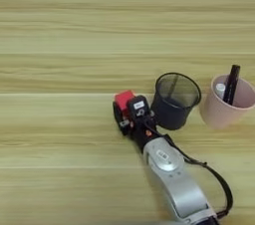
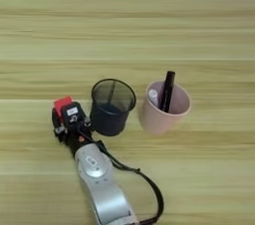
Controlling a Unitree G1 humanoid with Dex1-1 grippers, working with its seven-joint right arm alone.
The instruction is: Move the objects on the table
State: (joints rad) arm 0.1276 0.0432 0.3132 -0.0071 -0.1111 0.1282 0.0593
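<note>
The wooden table (image 1: 74, 30) fills the whole view, its pale grain running from side to side, with a plank seam crossing just behind the things that stand on it.

Toward the near right part of the table stand two cups close together. The black mesh cup (image 1: 174, 100) is the one further left, upright, its open mouth tilted a little into view, and I can see through the mesh to the bottom. Just beside it on the right, not quite touching as far as I can tell, stands the pink cup (image 2: 164, 108). The black pen (image 2: 167, 91) leans inside the pink cup, its top sticking up above the rim at the back. A small white thing (image 1: 220, 89) also sits in that cup next to the pen; I cannot tell what it is.

The silver forearm (image 1: 177, 179) comes up from the near edge of the table, slanting leftward, with a black cable looping along its right side. The gripper (image 1: 124, 109) sits low over the table just left of the mesh cup. The red cube (image 2: 63, 103) shows at the gripper's far end, between the black fingers, which look pressed onto it. Whether the cube rests on the wood or is lifted off it, I cannot tell.
</note>
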